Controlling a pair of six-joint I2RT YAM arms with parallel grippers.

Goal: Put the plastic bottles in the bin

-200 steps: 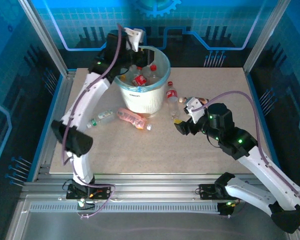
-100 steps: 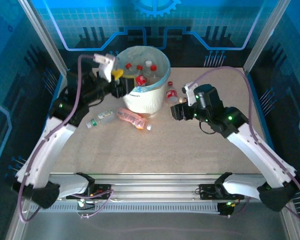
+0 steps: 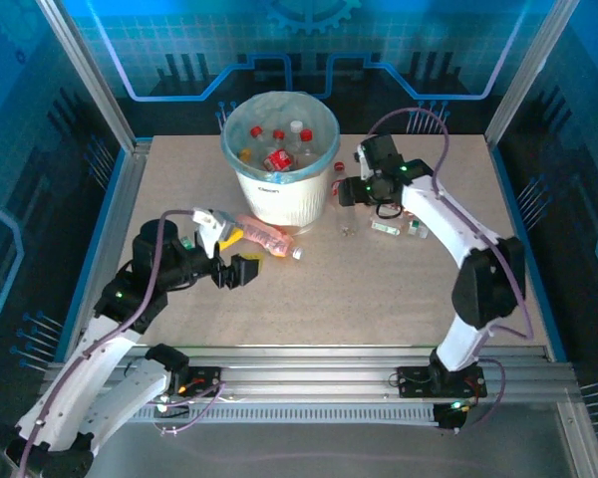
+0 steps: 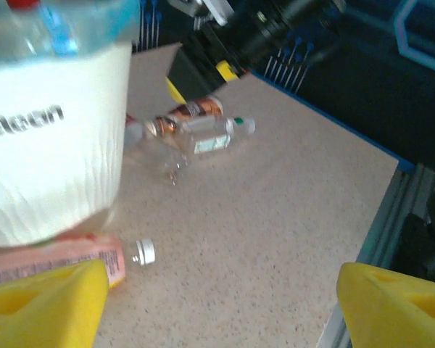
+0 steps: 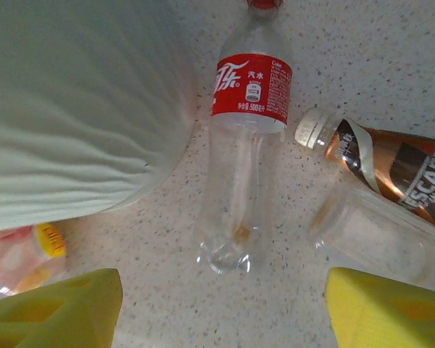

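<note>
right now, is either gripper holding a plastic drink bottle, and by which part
Nothing is held: the left gripper and right gripper are both open, empty.

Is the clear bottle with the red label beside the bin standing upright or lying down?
Lying down. The red-label bottle rests flat on the table next to the bin, its whole length visible.

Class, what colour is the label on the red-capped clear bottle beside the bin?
The label is red with white lettering, clearest in the right wrist view.
</note>
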